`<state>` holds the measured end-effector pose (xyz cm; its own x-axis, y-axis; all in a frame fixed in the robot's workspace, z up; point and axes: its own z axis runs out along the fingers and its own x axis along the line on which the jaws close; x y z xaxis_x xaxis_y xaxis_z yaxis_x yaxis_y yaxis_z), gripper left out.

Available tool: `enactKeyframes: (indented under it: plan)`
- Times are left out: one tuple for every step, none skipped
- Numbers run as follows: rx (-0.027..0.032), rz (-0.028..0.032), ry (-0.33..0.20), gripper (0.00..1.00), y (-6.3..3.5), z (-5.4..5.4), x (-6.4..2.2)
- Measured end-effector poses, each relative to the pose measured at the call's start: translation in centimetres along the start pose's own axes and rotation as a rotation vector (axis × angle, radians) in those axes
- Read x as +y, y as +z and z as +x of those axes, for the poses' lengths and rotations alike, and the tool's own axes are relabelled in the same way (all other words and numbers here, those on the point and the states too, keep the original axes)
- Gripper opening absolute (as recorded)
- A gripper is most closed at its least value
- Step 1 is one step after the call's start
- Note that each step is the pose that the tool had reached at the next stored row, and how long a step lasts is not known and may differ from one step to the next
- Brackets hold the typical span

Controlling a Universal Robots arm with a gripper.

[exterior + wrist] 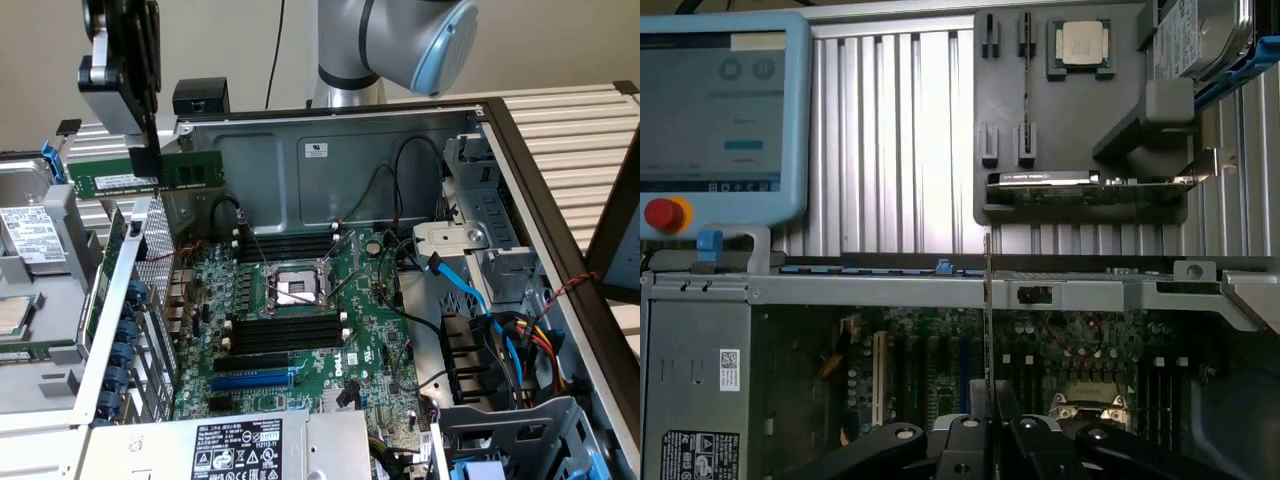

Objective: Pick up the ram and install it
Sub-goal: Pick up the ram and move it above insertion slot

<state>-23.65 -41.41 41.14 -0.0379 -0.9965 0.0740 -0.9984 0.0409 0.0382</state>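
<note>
The ram is a long green stick with black chips and a white label, held level in the air above the back left corner of the open case. My gripper is shut on it near its middle, reaching down from above. In the wrist view the ram shows edge-on as a thin line rising from between my gripper fingers. The green motherboard lies below, to the exterior view's right. Its long black slots run on both sides of the CPU socket.
The metal case wall stands just behind the ram. A hard drive sits at the exterior view's left, and cables and drive bays at its right. The wrist view has a teach pendant and a black parts tray.
</note>
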Motion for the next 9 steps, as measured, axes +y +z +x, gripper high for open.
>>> enactKeyframes:
  plan:
    - [-0.0001,-0.0001,0.002,0.14,0.02,0.0,-0.14]
    - [-0.0001,-0.0003,0.004,0.14,0.02,0.0,-0.27]
    - [-0.0002,-0.0005,0.006,0.14,0.04,0.0,-0.43]
    - [-0.0003,-0.0006,0.007,0.14,0.05,0.0,-0.59]
    - [-0.0003,-0.0007,0.009,0.14,0.06,0.0,-0.74]
    - [-0.0004,-0.0008,0.010,0.14,0.08,0.0,-0.91]
    - [-0.0004,-0.0008,0.012,0.14,0.09,-0.1,-1.08]
    - [-0.0005,-0.0010,0.013,0.14,0.10,-0.1,-1.26]
    - [-0.0005,-0.0011,0.014,0.14,0.11,-0.1,-1.42]
